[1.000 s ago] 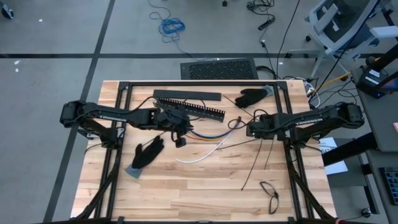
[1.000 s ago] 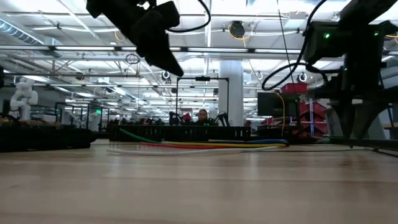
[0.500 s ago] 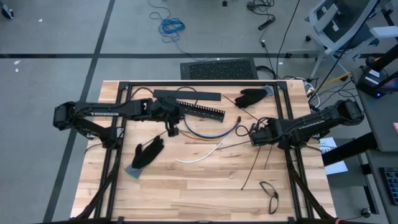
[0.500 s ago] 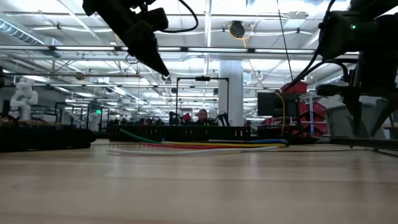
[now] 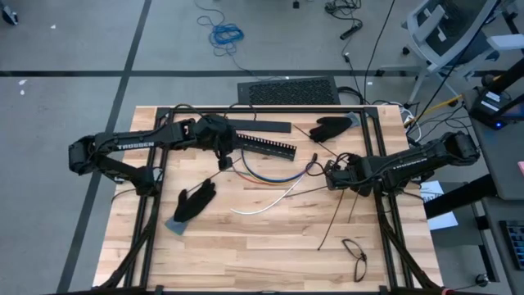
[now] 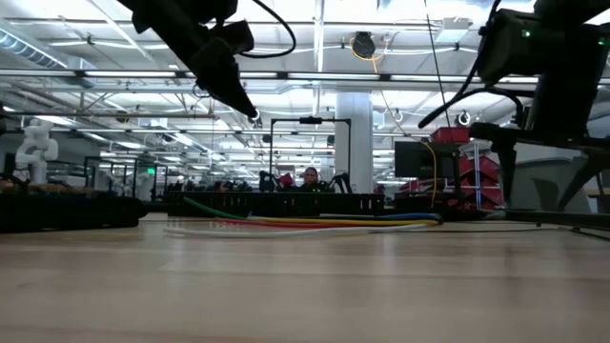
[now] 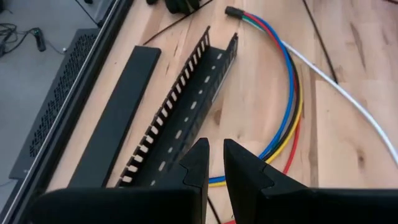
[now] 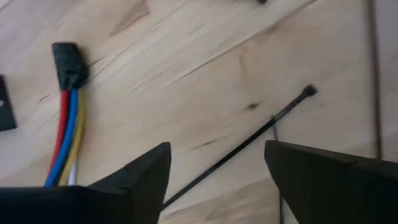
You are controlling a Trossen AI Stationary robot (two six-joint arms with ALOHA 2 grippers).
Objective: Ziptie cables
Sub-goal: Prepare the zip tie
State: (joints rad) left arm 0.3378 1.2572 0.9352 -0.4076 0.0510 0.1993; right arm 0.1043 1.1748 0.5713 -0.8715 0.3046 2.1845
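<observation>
A: Where are the cables point(image 5: 274, 179) lying right now?
B: Mid-tabletop point(image 5: 246, 238), curving in an arc between the two arms, just in front of the slotted bar point(image 5: 264, 146). One bundled end with a dark cap is sitting near the right claw point(image 5: 327, 174).

A: And that claw?
B: Its fingers are standing spread, holding nothing. In the right wrist view a zip tie point(image 8: 249, 144) is lying slantwise on the wood between them, its long axis running toward the head at the far end. The capped cable end point(image 8: 68, 65) is lying off to one side, apart from the tie.

A: So the right arm is nearer?
B: To the tie and that cable end, I'd judge yes. The left claw point(image 5: 223, 157) is hanging above the arc's other end, fingers pressed nearly together on nothing.

A: Anything the overhead misses?
B: The left wrist view is showing blue, yellow and red strands point(image 7: 287, 118) separately; the low view is showing the left claw point(image 6: 250, 112) well clear of the wood.
</observation>
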